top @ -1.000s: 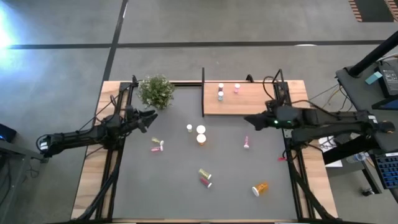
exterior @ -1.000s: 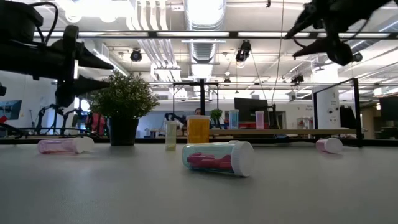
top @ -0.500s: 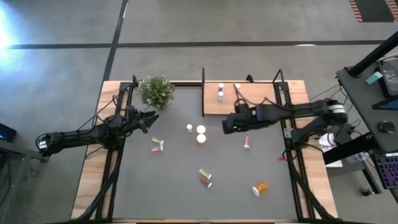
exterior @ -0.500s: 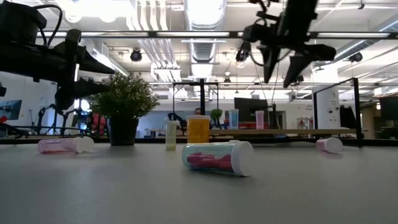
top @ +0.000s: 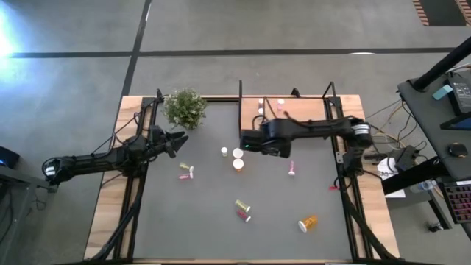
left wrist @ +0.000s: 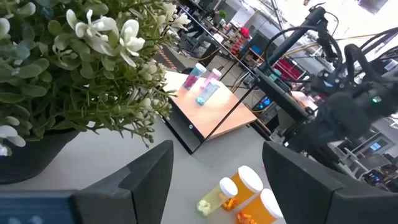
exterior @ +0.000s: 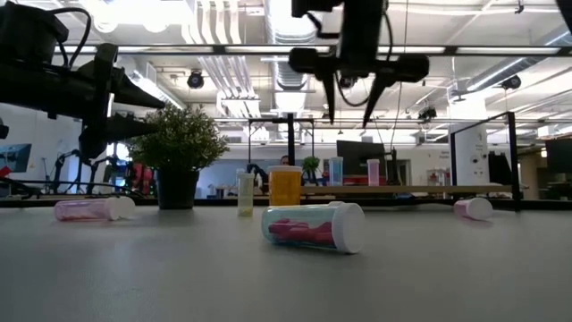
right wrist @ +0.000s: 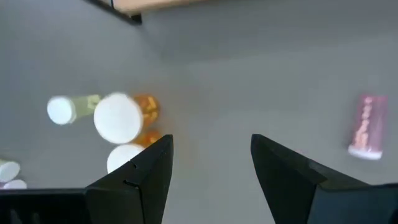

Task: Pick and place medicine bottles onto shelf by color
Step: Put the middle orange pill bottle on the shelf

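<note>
Right claw (top: 244,143) hangs spread and empty above the surface near the upright orange bottle (top: 238,161). Left claw (top: 179,140), also spread, waits beside the plant (top: 184,107). Few bottles stand on the shelf (top: 309,121); most still lie scattered.

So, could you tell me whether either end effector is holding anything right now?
Nothing is held: the right end effector hangs open above the table, and the left end effector waits open by the plant.

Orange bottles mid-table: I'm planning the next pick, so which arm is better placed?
The right. Its open, empty claw hangs just beside the orange bottles, pointing down. The left claw waits open by the plant.
</note>
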